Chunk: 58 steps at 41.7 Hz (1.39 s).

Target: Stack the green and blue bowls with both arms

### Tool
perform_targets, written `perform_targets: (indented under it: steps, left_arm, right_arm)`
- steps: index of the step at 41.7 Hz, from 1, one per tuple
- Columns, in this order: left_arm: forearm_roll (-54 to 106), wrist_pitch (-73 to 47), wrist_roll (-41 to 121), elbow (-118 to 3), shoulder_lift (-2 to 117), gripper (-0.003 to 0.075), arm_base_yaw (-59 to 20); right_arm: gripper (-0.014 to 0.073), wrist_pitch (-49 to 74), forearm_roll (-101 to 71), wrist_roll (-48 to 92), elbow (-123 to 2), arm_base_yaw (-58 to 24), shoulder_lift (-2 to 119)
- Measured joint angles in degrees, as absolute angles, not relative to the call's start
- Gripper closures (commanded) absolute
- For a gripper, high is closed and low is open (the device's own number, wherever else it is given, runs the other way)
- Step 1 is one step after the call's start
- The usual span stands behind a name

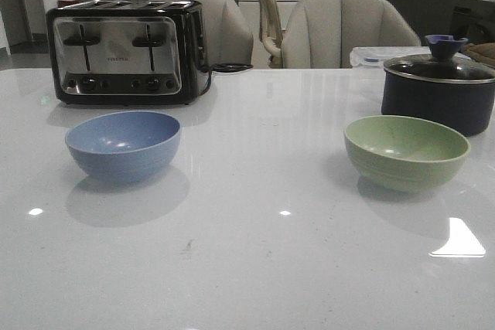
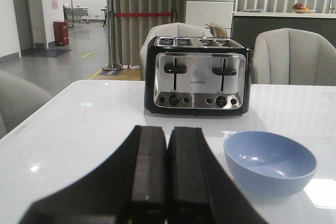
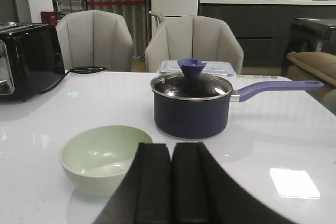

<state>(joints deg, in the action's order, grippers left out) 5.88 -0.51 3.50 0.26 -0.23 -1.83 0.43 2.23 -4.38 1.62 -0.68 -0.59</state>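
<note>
The dusty blue bowl (image 1: 124, 144) sits upright and empty on the white table's left side. The pale green bowl (image 1: 406, 151) sits upright and empty on the right side, just in front of a dark pot. Neither arm shows in the front view. In the left wrist view my left gripper (image 2: 167, 145) is shut and empty, short of the blue bowl (image 2: 270, 162) and to one side of it. In the right wrist view my right gripper (image 3: 171, 158) is shut and empty, beside the green bowl (image 3: 103, 157) and short of it.
A black-and-steel toaster (image 1: 128, 52) stands behind the blue bowl, its cord trailing to the right. A dark lidded pot (image 1: 439, 90) with a long handle (image 3: 278, 88) stands behind the green bowl. Grey chairs (image 1: 344, 30) line the table's far edge.
</note>
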Motion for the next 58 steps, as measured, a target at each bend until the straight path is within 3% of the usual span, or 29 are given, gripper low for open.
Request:
perform_targets:
  steps: [35,41,48,58]
  left_arm:
    - [5.6,0.3,3.5,0.3,-0.2,0.0619,-1.8]
    - [5.4,2.4,3.5,-0.6,-0.2,0.0619,-1.8]
    - [5.3,-0.3,3.5,-10.5,-0.2,0.0619,-1.8]
    - [4.4,-10.4,3.5,-28.4,6.7,0.0619,-1.8]
  right_arm:
    - [0.0559,0.6,2.2,-4.4,1.5,-0.7,-0.6]
    - [0.0559,4.1,2.2,-4.4,-3.8,-0.7,-0.6]
    - [0.0559,11.2,2.9,-4.4,-15.6,-0.7,-0.3]
    - [0.0559,20.9,3.1,-4.4,-30.6,-0.7,10.1]
